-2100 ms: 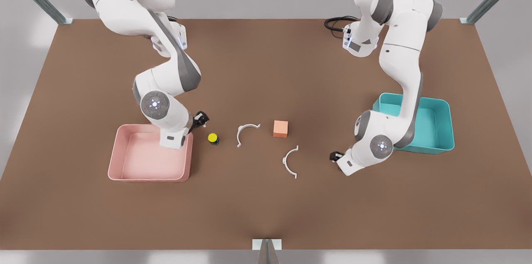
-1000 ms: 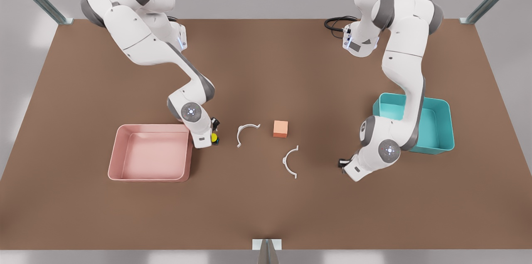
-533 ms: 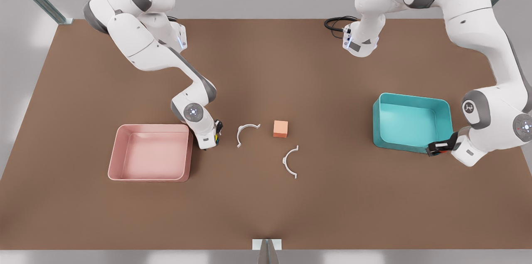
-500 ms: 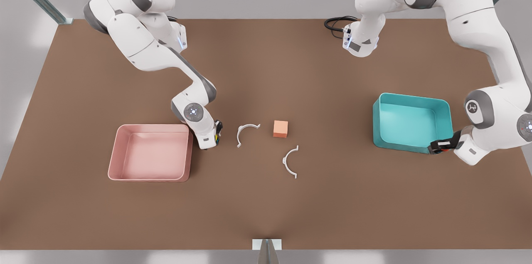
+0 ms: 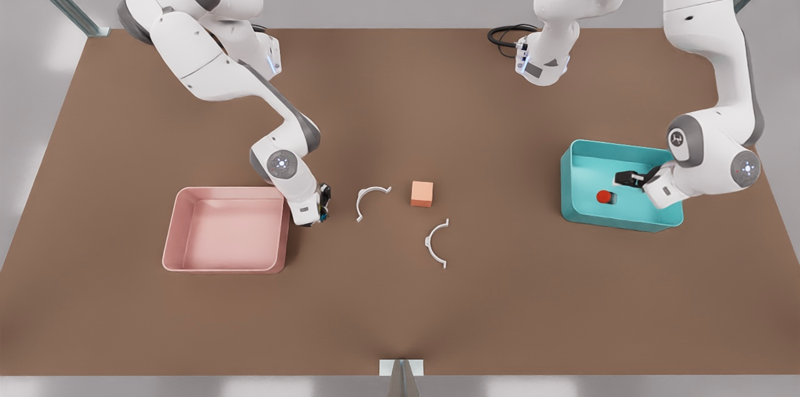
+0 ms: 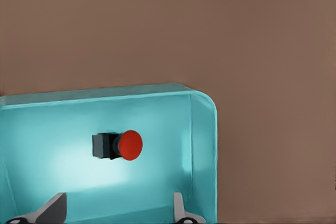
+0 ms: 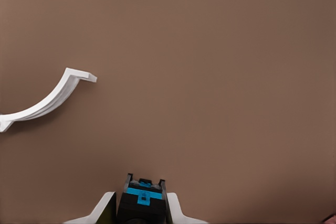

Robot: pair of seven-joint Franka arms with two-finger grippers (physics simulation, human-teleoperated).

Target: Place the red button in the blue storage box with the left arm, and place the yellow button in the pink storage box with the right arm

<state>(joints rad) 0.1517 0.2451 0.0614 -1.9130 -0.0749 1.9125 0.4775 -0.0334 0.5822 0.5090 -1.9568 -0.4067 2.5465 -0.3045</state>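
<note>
A wide brown counter (image 5: 400, 309) carries two shallow trays set well apart, with open bare surface between and in front of them; no readable writing shows anywhere. At the front view's right, the blue storage box (image 5: 672, 162) holds the red button (image 5: 604, 197), lying on its side on the tray floor with its small dark body beside the cap. The left end effector (image 5: 632, 179) hovers over this box with its fingers spread apart and nothing between them; in the left wrist view the red button (image 6: 124, 145) lies free below the two fingertips (image 6: 181, 209). At the front view's left, the pink storage box (image 5: 178, 222) sits with bare floor. Just beside its near corner, the right end effector (image 5: 323, 204) is low at the counter, its fingers closed on the yellow button (image 7: 140, 203), whose dark body with a blue patch is clamped between them. In the middle of the counter lie two white curved clips (image 5: 371, 198) (image 5: 436, 243) and an orange-pink cube (image 5: 422, 193), all apart from each other.
</note>
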